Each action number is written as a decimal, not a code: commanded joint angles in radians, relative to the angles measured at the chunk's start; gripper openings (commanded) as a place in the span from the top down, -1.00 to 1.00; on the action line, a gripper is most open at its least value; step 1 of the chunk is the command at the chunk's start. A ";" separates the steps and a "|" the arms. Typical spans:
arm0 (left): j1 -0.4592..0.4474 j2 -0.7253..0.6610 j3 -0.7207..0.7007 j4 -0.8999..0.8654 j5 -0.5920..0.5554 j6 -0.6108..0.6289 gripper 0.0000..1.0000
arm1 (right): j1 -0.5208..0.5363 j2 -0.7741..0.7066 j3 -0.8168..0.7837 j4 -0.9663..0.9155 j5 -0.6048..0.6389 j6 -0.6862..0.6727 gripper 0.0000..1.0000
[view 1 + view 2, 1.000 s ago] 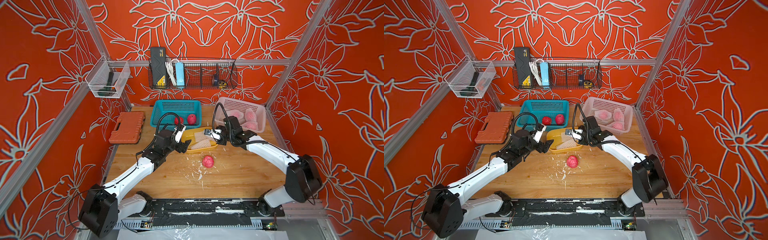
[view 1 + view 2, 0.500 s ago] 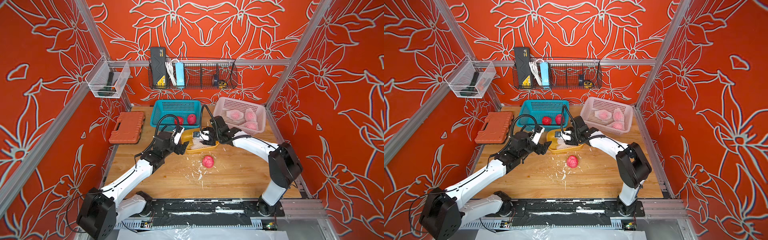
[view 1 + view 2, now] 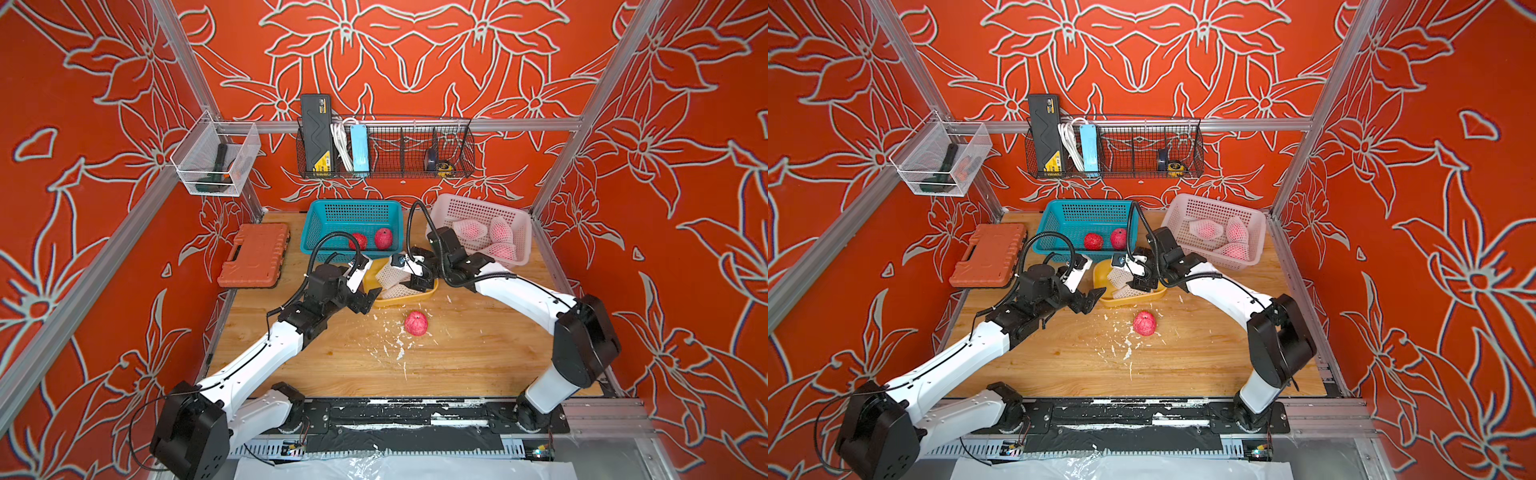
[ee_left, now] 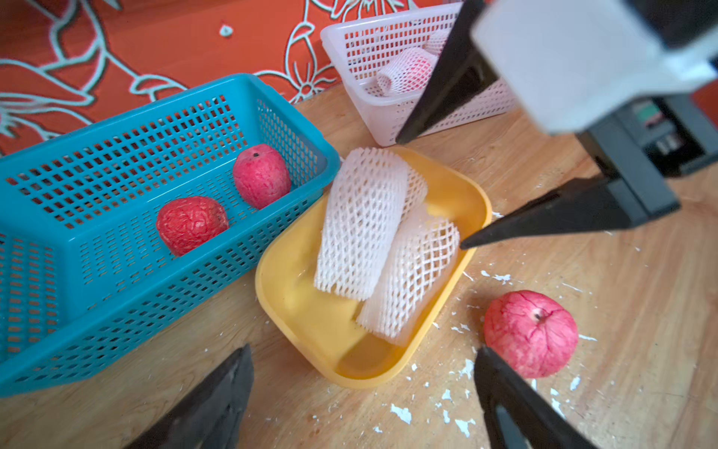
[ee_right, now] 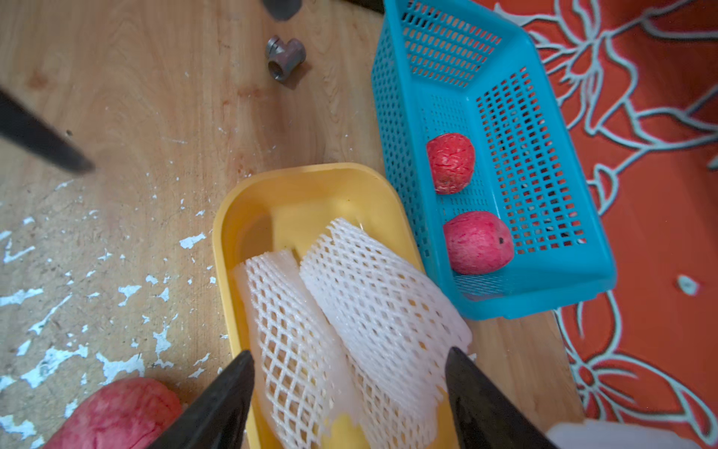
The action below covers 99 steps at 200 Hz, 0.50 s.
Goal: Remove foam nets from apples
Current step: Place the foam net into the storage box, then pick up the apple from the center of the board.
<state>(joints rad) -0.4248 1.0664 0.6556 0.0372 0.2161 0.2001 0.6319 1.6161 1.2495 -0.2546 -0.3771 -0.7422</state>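
Black case [image 3: 316, 124] label unreadable; blue basket [image 4: 116, 272]: two bare apples [image 4: 261, 175]; yellow tray [image 4: 295, 311]: three empty foam nets [image 4: 357, 225]; pink basket [image 3: 478, 205]: three netted apples [image 3: 469, 228]; left gripper [image 4: 361, 350], right gripper [image 5: 349, 352]: spread wide, empty

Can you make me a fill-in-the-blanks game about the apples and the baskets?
The blue basket holds ___ bare apples.
The pink basket holds ___ netted apples.
The empty nets lie in the ___ tray.
One bare apple lies on the ___.
Missing words: two, three, yellow, table.
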 commanded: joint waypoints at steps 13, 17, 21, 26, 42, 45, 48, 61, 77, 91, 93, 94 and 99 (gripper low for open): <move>-0.040 -0.022 -0.037 -0.003 0.125 0.041 -0.81 | -0.059 -0.141 -0.037 0.025 0.068 0.143 -0.62; -0.050 -0.021 -0.039 -0.005 0.127 0.045 -0.81 | -0.066 -0.157 -0.045 0.025 0.078 0.152 -0.63; -0.063 -0.019 -0.041 -0.006 0.127 0.051 -0.81 | -0.074 -0.173 -0.053 0.022 0.091 0.163 -0.63; -0.081 -0.018 -0.044 -0.006 0.128 0.058 -0.81 | -0.083 -0.194 -0.063 0.020 0.112 0.178 -0.65; -0.144 -0.002 -0.053 -0.003 0.134 0.075 -0.81 | -0.117 -0.269 -0.098 0.011 0.181 0.234 -0.70; -0.156 0.004 -0.054 -0.002 0.134 0.077 -0.81 | -0.124 -0.283 -0.106 0.009 0.193 0.249 -0.71; -0.170 0.009 -0.054 -0.002 0.135 0.077 -0.81 | -0.129 -0.297 -0.113 0.007 0.204 0.264 -0.72; -0.222 0.047 -0.054 0.004 0.148 0.075 -0.81 | -0.161 -0.364 -0.159 0.006 0.243 0.323 -0.78; -0.274 0.104 -0.051 0.023 0.161 0.077 -0.83 | -0.185 -0.440 -0.218 0.000 0.284 0.376 -0.89; -0.299 0.159 -0.045 0.047 0.162 0.080 -0.87 | -0.194 -0.493 -0.259 -0.020 0.301 0.392 -0.96; -0.301 0.168 -0.044 0.050 0.162 0.081 -0.88 | -0.196 -0.499 -0.264 -0.023 0.302 0.394 -0.96; -0.302 0.171 -0.043 0.051 0.162 0.082 -0.88 | -0.196 -0.501 -0.266 -0.025 0.303 0.394 -0.96; -0.306 0.193 -0.039 0.060 0.162 0.082 -0.90 | -0.198 -0.516 -0.276 -0.037 0.306 0.397 -0.96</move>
<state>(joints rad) -0.7036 1.1828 0.6064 0.0540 0.3504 0.2573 0.4427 1.1652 1.0294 -0.2470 -0.1406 -0.4305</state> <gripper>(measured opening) 0.934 0.976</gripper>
